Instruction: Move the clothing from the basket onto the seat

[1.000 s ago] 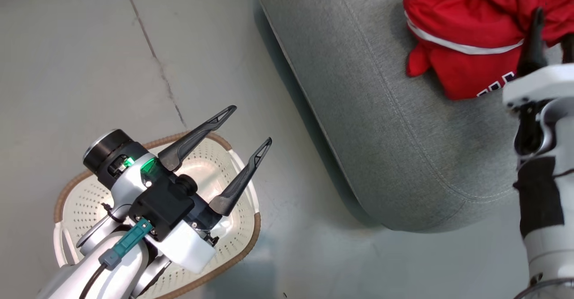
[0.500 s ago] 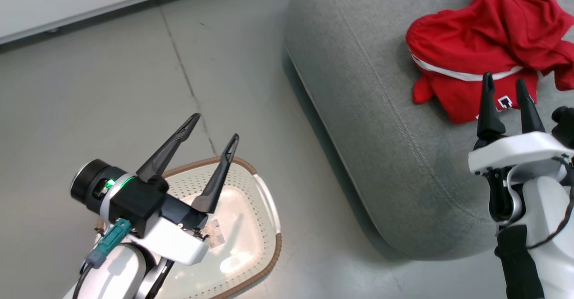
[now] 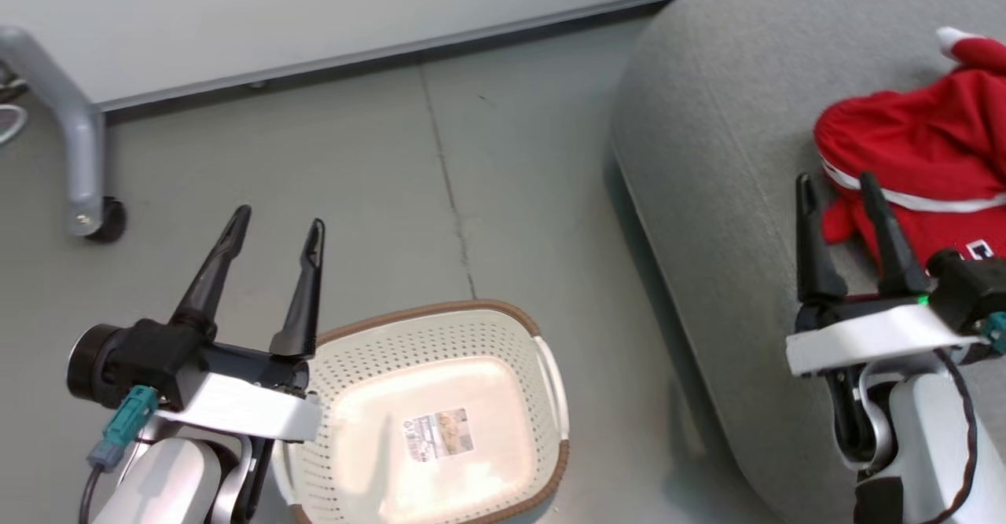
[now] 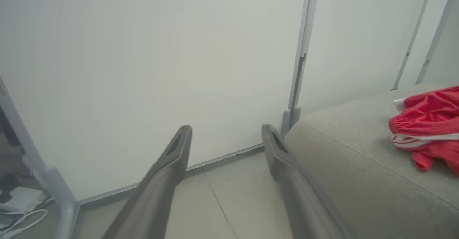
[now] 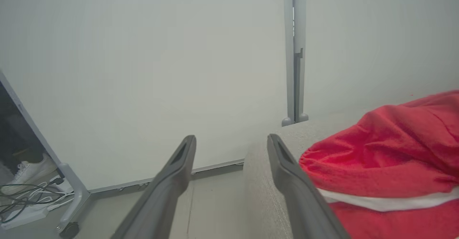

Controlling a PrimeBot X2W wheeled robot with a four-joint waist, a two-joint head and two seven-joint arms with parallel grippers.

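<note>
Currently catalogued, head view unless noted.

1. Clothing: red with a white stripe, crumpled in a heap on the seat, toward its right side. A patch of black-and-white lettering shows at the heap's lower edge. Nothing grips it.
2. Seat: grey fabric with a rounded edge and a stitched seam. It stands on the floor, right of the basket and apart from it.
3. Basket: cream, perforated, with a brown rim and a white side handle, on the floor. A paper sticker lies on its bare bottom.
4. Left gripper: above the floor by the basket's left rim. Its fingers are moderately spread with nothing between them, tips pointing toward the wall.
5. Right gripper: over the seat, just left of the clothing. Its fingers are parted to a like width and hold nothing. The right fingertip overlaps the heap's left edge; contact cannot be told.
6. Floor: grey, with a thin crack running from the wall toward the basket.
7. Frame leg: grey metal on a caster, upper left.
8. Right wrist view: white shoe and cables at lower left.
</note>
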